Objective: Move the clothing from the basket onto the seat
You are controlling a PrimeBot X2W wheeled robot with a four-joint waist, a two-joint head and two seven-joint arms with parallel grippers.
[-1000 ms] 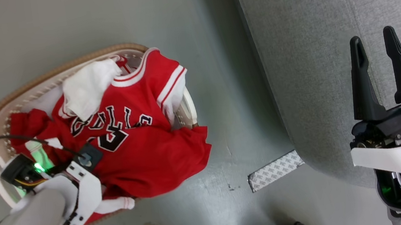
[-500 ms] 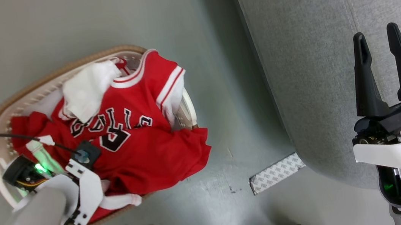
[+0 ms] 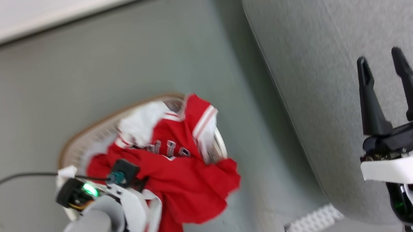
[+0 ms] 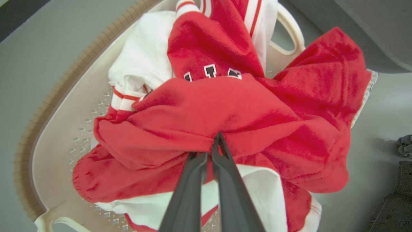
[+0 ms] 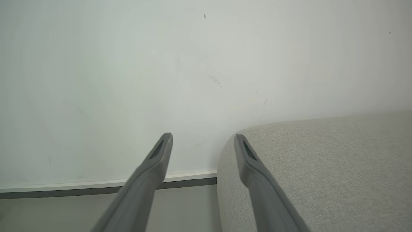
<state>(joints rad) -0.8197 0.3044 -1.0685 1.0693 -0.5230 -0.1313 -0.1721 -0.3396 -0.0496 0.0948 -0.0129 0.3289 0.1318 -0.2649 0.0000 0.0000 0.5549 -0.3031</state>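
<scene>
L claw (image 4: 215,147) is pinched shut on a mid fold of the clothing (image 4: 244,109), bunched in the basket (image 4: 48,135), hem spilling over its near-right rim. R claw (image 3: 378,56) is wide open, empty, over the seat (image 3: 317,19). Clothing looks light, floppy, prob slippery; grab thick bunched layers.

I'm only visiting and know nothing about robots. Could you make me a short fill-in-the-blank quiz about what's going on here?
The left gripper is shut on the ____ jersey.
The right gripper, by the seat, is ____ and holds nothing.
In the head view, the basket stands ____ of the seat.
Missing words: red; open; left.
</scene>
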